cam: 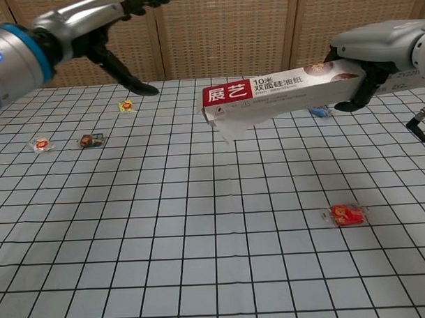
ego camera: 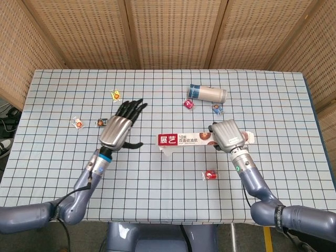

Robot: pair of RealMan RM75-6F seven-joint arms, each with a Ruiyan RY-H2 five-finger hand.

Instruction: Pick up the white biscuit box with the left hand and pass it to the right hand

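The long white biscuit box (ego camera: 184,139) (cam: 270,95), with a red panel at its left end, hangs level above the table. My right hand (ego camera: 229,135) (cam: 363,59) grips its right end, fingers wrapped around it. My left hand (ego camera: 118,127) (cam: 89,24) is well to the left of the box, fingers spread, holding nothing.
A blue-and-white cylinder (ego camera: 207,94) lies at the back right beside small sweets (ego camera: 188,103). A red sweet (ego camera: 211,174) (cam: 347,214) lies below the box's middle. More wrapped sweets (ego camera: 102,122) (cam: 90,140) are scattered at the left on the checked tablecloth (ego camera: 168,178).
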